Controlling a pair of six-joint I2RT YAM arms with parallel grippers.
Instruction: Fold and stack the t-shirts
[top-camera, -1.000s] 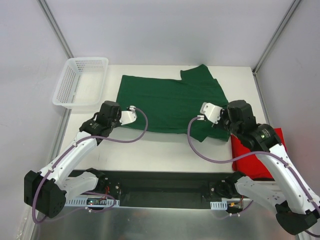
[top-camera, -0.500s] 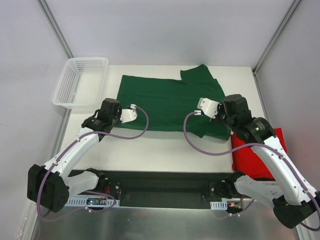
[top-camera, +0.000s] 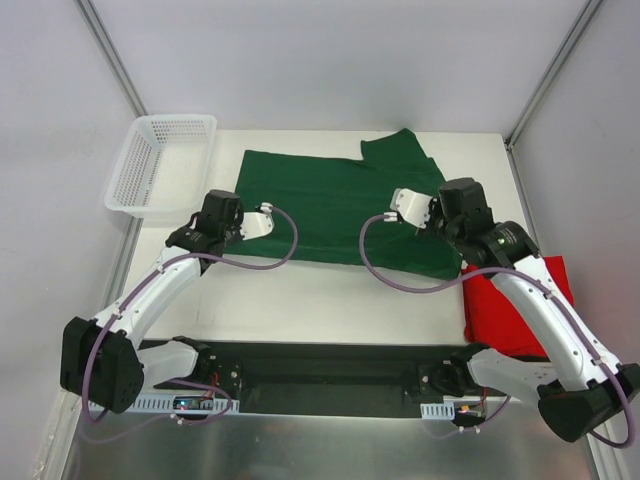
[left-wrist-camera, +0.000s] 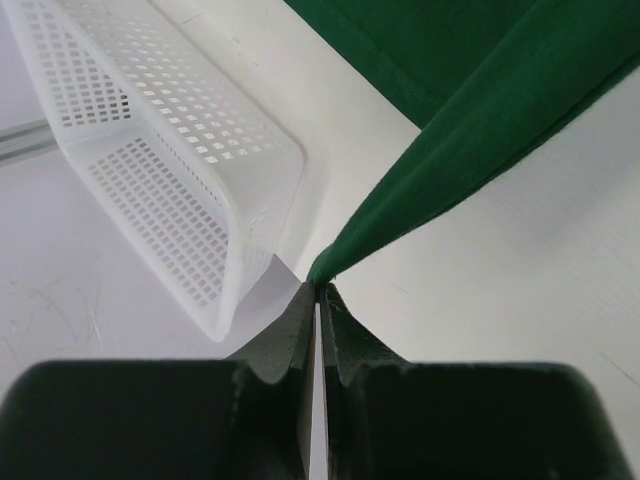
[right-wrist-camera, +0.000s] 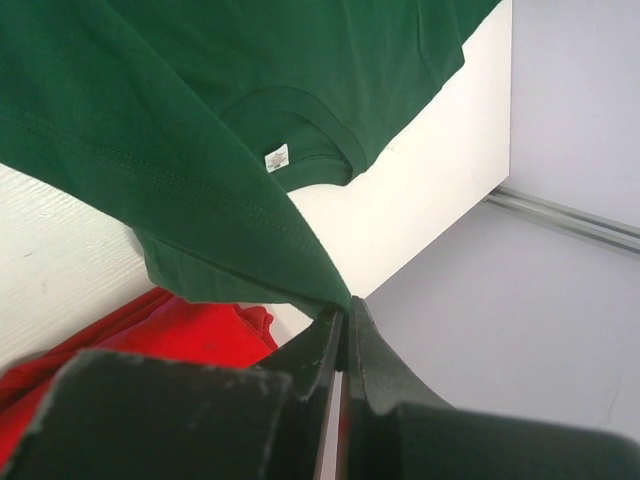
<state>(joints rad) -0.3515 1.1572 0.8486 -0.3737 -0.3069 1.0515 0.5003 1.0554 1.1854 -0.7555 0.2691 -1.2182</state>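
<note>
The dark green t-shirt (top-camera: 340, 195) lies spread across the far half of the table. Its near edge is lifted at both ends. My left gripper (top-camera: 224, 232) is shut on the shirt's near left corner; in the left wrist view the green cloth (left-wrist-camera: 470, 110) runs up from the pinched fingertips (left-wrist-camera: 320, 288). My right gripper (top-camera: 450, 215) is shut on the near right corner, and the fabric (right-wrist-camera: 200, 120) hangs from its tips (right-wrist-camera: 345, 308). The red t-shirt (top-camera: 515, 310) lies bunched at the table's right edge, under my right arm. It shows again below the green cloth (right-wrist-camera: 190, 335).
A white mesh basket (top-camera: 160, 165) stands at the far left corner, close to the left gripper, and shows large in the left wrist view (left-wrist-camera: 150, 130). Frame posts rise at both far corners. Grey walls close in the table on both sides.
Both grippers have moved away from the bases toward the far side, carrying the green shirt's near edge over the rest of the shirt. Both stayed shut.
</note>
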